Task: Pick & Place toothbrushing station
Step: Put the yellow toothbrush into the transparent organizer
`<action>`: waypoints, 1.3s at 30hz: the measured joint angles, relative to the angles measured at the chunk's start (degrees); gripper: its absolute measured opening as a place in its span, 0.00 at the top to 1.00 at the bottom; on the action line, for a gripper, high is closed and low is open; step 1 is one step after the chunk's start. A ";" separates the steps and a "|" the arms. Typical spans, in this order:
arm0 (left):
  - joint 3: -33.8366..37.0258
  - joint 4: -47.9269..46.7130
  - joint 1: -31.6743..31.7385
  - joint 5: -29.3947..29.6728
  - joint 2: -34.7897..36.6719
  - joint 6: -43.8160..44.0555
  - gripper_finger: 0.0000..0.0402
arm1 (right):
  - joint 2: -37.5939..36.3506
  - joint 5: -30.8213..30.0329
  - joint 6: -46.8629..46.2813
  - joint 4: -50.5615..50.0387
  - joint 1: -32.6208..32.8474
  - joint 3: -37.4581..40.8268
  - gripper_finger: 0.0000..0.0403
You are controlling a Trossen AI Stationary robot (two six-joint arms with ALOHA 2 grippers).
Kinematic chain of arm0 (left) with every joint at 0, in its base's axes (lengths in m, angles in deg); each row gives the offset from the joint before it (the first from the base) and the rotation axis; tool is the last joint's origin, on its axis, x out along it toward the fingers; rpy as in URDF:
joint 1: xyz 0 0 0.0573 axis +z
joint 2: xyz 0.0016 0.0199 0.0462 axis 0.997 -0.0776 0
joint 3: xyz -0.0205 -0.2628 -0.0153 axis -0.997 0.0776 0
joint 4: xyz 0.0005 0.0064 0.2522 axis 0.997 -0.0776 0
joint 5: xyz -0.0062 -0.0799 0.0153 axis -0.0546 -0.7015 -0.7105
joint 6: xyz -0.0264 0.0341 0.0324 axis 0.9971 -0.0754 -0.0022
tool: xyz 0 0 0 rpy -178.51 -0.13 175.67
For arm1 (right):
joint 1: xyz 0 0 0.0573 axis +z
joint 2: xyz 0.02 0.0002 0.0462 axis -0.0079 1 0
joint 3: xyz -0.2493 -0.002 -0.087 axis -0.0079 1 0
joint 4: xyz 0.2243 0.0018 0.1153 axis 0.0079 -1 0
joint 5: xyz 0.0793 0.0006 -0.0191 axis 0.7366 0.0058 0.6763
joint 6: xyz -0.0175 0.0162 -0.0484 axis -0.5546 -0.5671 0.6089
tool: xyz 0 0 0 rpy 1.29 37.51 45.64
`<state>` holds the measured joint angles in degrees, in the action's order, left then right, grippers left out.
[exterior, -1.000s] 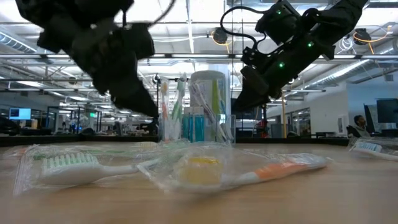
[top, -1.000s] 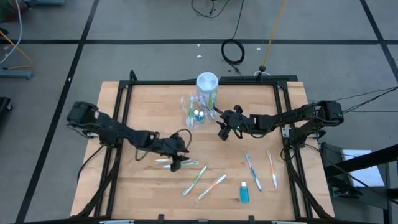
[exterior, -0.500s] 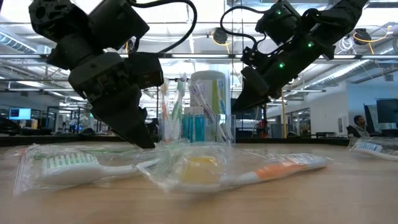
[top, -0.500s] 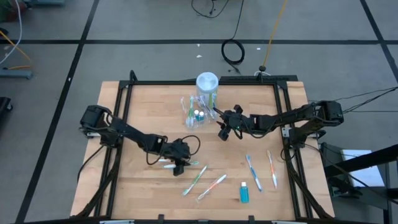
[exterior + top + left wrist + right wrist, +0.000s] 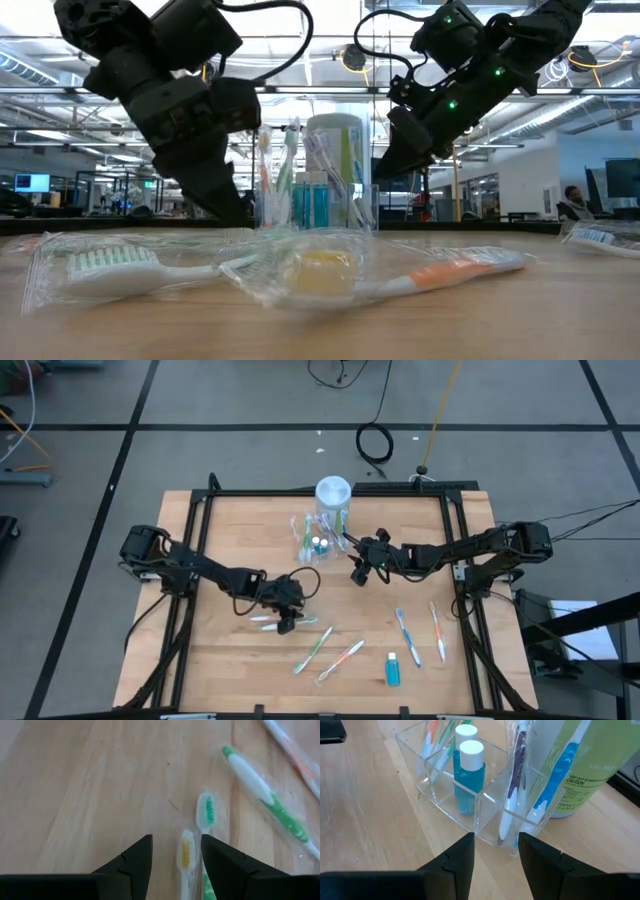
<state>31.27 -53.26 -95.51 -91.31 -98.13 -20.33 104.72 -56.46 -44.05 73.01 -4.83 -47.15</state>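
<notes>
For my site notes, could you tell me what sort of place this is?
Probably a robotics lab in an open-plan office: a framed wooden table on grey floor, loose cable, and ceiling lights and a monitor behind.

Only one readable bit of print anywhere: "KEEP OUT OF REACH OF CHILDREN" and below it "CAUTION", in small dark letters on the green label of the white canister (image 5: 590,765) standing right behind the clear organizer (image 5: 470,805). More fine print under that, too small to make out. Same canister (image 5: 335,165) seen across the table in the low view, label lettering unreadable there. Nothing legible on the blue bottles (image 5: 469,780) or the wrapped toothbrushes (image 5: 207,812) either.
</notes>
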 joint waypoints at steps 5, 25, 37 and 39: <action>0.00 -0.22 -0.30 -1.48 -0.60 -0.15 0.57 | 0.00 0.00 0.00 0.00 0.00 0.00 0.64; -0.13 -2.01 -0.16 -0.60 -2.57 -1.43 0.57 | 0.00 0.00 0.21 0.05 -0.02 0.00 0.64; -0.13 -2.49 1.00 -0.44 -2.64 -1.63 0.57 | 0.02 0.00 0.22 0.04 -0.02 0.00 0.64; -0.13 -2.51 1.35 -0.75 -2.64 -1.61 0.57 | 0.02 0.00 0.22 0.04 -0.02 0.00 0.64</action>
<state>31.14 -55.77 -94.17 -92.06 -100.77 -21.93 104.75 -56.46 -43.83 73.06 -4.85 -47.15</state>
